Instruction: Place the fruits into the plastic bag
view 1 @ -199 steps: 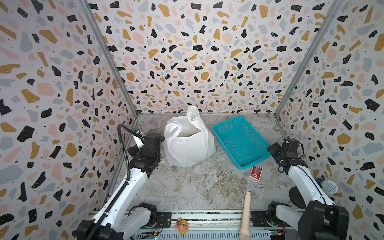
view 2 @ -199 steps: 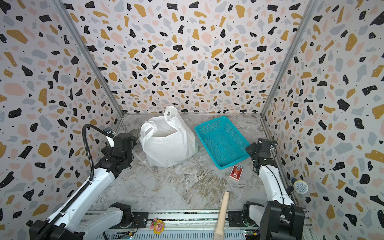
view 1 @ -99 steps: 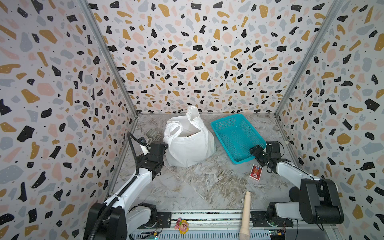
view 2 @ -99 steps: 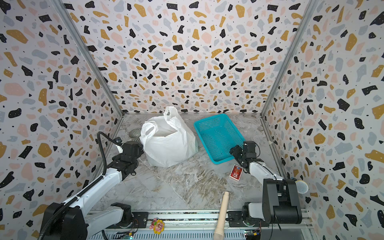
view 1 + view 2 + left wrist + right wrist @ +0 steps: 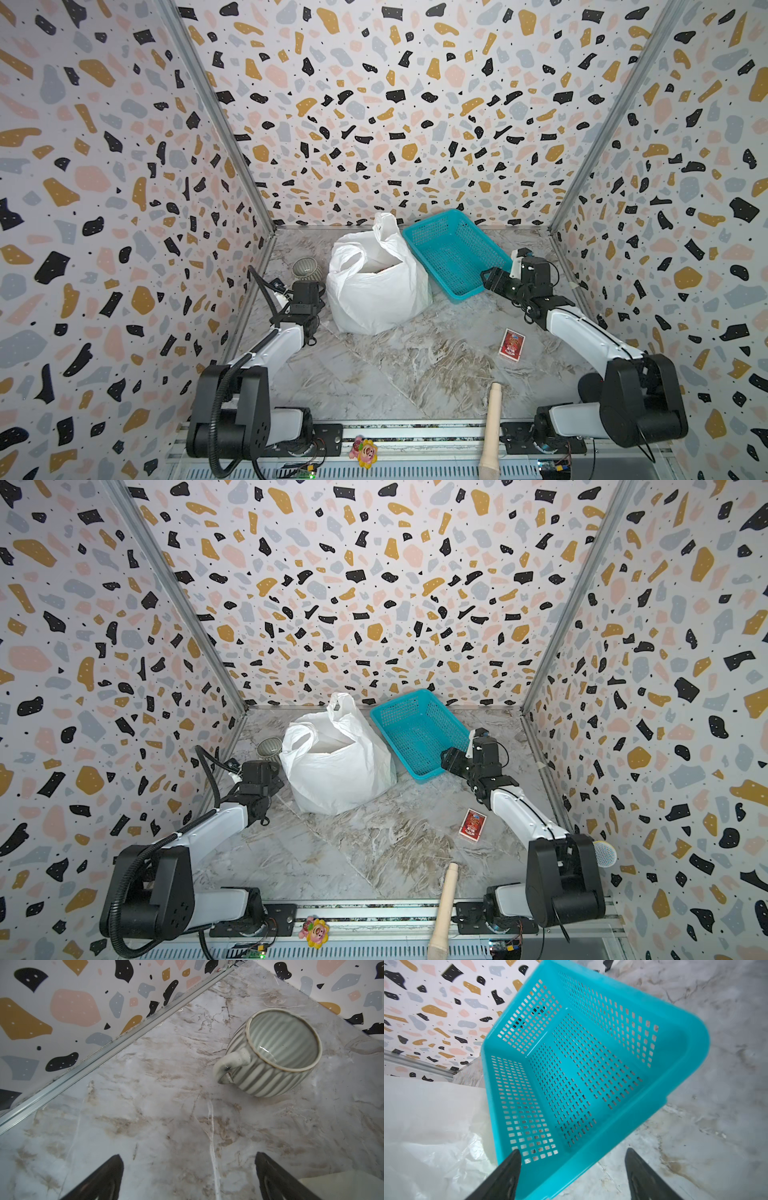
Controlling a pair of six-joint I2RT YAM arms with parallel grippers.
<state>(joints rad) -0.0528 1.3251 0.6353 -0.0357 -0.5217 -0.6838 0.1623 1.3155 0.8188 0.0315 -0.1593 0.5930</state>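
The left arm has been dropped low and the right swung inward since a second ago, and the teal basket (image 5: pixel 457 257) has been pushed back and leftward, close against the plastic bag (image 5: pixel 374 295). Marble-patterned surface (image 5: pixel 395 374) is seen boxed in on three sides by terrazzo-patterned walls (image 5: pixel 374 124). From the left: a striped cup (image 5: pixel 270 1053) is stood upright near the side wall, and the left gripper (image 5: pixel 188 1154) is held low just short of it, fingers spread wide, nothing between them. Next, the bag is stood upright toward the back, mouth open, between cup and basket; a reddish sliver (image 5: pixel 384 269) is glimpsed inside, though the fruits themselves cannot be made out. A flower toy (image 5: pixel 363 446) is left on the front rail. At the basket's near corner the right gripper (image 5: pixel 573 1149) is moving, fingers well apart, the rim lying between them unclamped. A wooden pin (image 5: pixel 492 419) is propped over the front edge, and a red packet (image 5: pixel 512 343) is laid flat beside the right arm.
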